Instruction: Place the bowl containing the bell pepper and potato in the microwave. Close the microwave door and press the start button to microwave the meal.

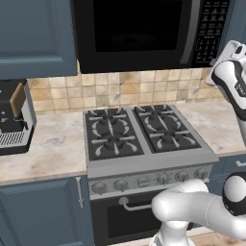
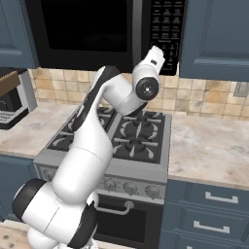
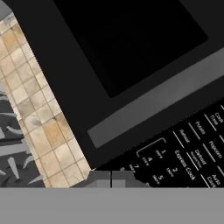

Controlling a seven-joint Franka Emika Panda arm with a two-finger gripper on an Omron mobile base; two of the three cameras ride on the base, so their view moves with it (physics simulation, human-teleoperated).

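Note:
The black microwave (image 1: 144,33) hangs above the stove, and its door (image 1: 134,29) is closed. Dark glass fills the door (image 3: 127,39), with the grey bar handle (image 3: 153,98) along its edge. The keypad strip (image 2: 165,24) sits to the right of the handle (image 2: 137,34). My gripper (image 3: 111,179) is shut with nothing in it, its tips close against the lower part of the keypad (image 3: 188,153). From the base views the hand (image 2: 155,56) reaches up to the microwave's lower right corner (image 1: 215,60). The bowl, bell pepper and potato are hidden from view.
A gas stove (image 1: 139,129) with four burners stands below the microwave, with a knob row and oven door under it. A dark appliance (image 1: 14,120) sits on the left counter. Beige counter (image 2: 209,146) lies right of the stove, with blue cabinets (image 2: 219,34) above.

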